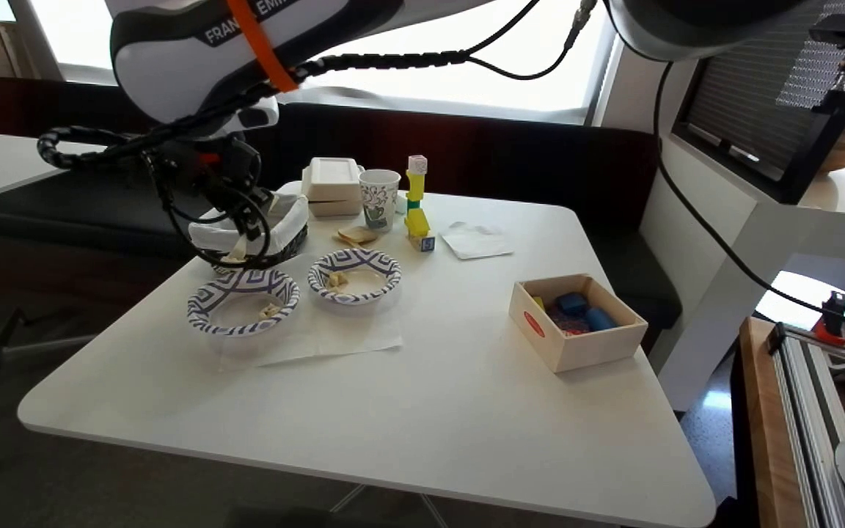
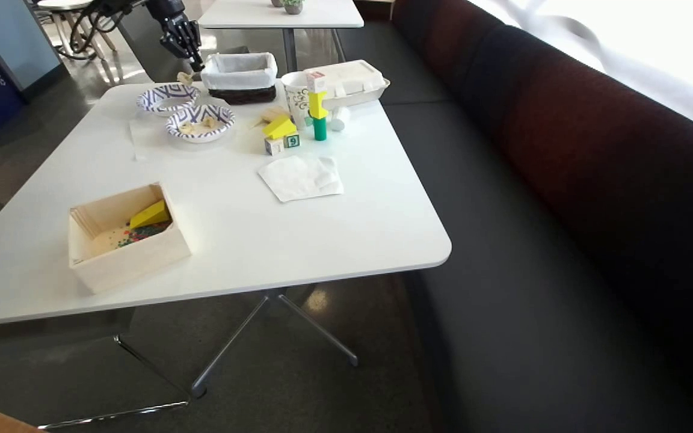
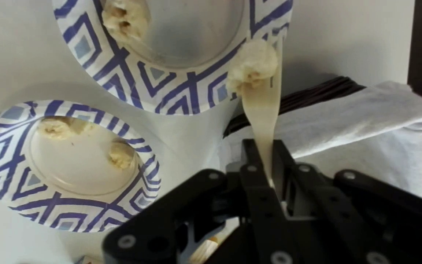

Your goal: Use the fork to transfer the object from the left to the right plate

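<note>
My gripper (image 3: 268,146) is shut on a pale fork (image 3: 262,113). A banana piece (image 3: 254,64) sits on the fork's tines, above the rim of the left plate (image 3: 174,79). This blue-patterned plate holds one banana piece (image 3: 126,22). The right plate (image 3: 70,172), with the same pattern, holds several banana pieces (image 3: 121,156). In both exterior views the gripper (image 1: 250,224) (image 2: 193,57) hangs beside the basket, with the fork's banana piece (image 2: 185,78) near the left plate (image 1: 235,314) (image 2: 169,102). The right plate (image 1: 366,283) (image 2: 200,135) stands close beside it.
A white-lined basket (image 1: 294,224) stands right by the gripper. A paper cup (image 1: 380,198), takeout box (image 1: 333,180), stacked blocks (image 1: 415,187) and bread slices (image 1: 358,235) stand behind the plates. A napkin (image 1: 477,240) and wooden box (image 1: 576,345) lie farther right.
</note>
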